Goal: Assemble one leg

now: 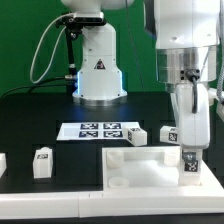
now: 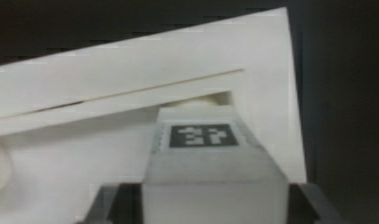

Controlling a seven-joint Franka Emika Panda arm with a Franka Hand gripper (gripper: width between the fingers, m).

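My gripper (image 1: 190, 148) is at the exterior view's right, shut on a leg (image 1: 190, 165). The leg is a white block with a code tag, held upright at the right corner of the large flat white panel (image 1: 140, 165). In the wrist view the leg (image 2: 204, 160) fills the space between the dark fingers (image 2: 118, 203), its tag facing the camera, with the panel (image 2: 115, 95) beyond it. The gripper (image 2: 212, 208) grips the leg's sides. I cannot tell whether the leg's lower end touches the panel. The peg is hidden.
The marker board (image 1: 100, 131) lies behind the panel. Loose legs lie at the exterior view's left (image 1: 42, 162), at the far left edge (image 1: 3, 162), and behind the panel (image 1: 137, 135) (image 1: 168, 132). The robot base (image 1: 98, 70) stands at the back.
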